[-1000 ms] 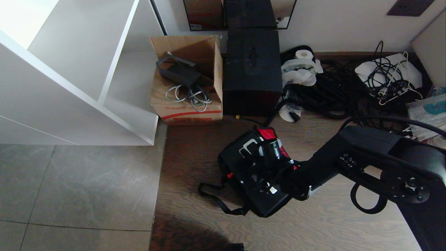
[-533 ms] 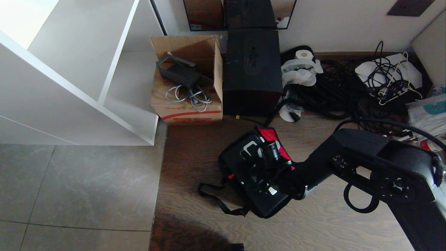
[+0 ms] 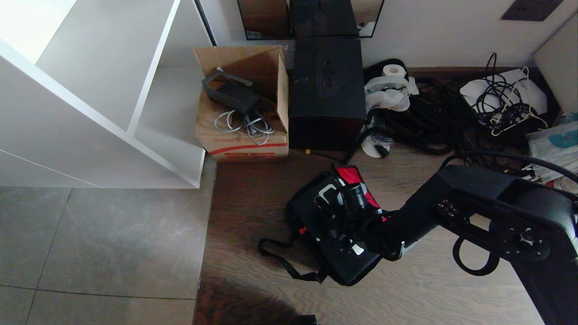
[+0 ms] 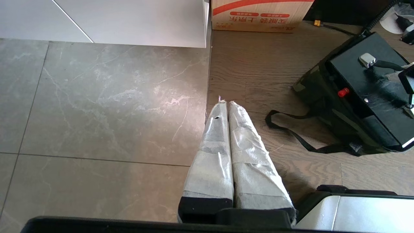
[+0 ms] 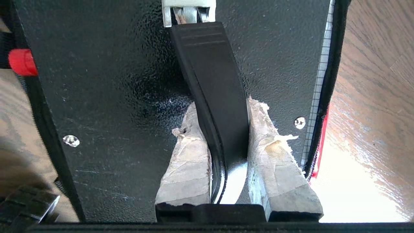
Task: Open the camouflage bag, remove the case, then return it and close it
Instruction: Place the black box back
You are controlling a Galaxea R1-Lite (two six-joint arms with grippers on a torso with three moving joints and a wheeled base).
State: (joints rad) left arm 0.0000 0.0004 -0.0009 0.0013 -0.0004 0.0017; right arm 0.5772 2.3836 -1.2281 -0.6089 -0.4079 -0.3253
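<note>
The camouflage bag (image 3: 295, 215) lies open on the wood floor, its red-lined lid (image 3: 349, 173) folded back on the far side. The flat black case (image 3: 327, 237) sits in the bag with its top face above the rim, as the left wrist view shows on the case (image 4: 372, 72) and the bag (image 4: 323, 106). My right gripper (image 5: 220, 106) is shut on the case's black strap handle (image 5: 208, 61), below its silver bracket (image 5: 187, 11). In the head view the right gripper (image 3: 339, 222) is over the middle of the case. My left gripper (image 4: 225, 103) is shut on nothing, parked above the floor.
The bag's black webbing strap (image 3: 282, 259) trails on the floor at its near left. Behind stand a brown carton (image 3: 241, 135) and a taller black box (image 3: 327, 90), with tangled cables (image 3: 433, 117) to the right. A white shelf unit (image 3: 113, 99) stands left, over grey tiles.
The case and bag, with my right gripper still on the handle, have shifted very slightly toward the near right. The left arm has not moved.
</note>
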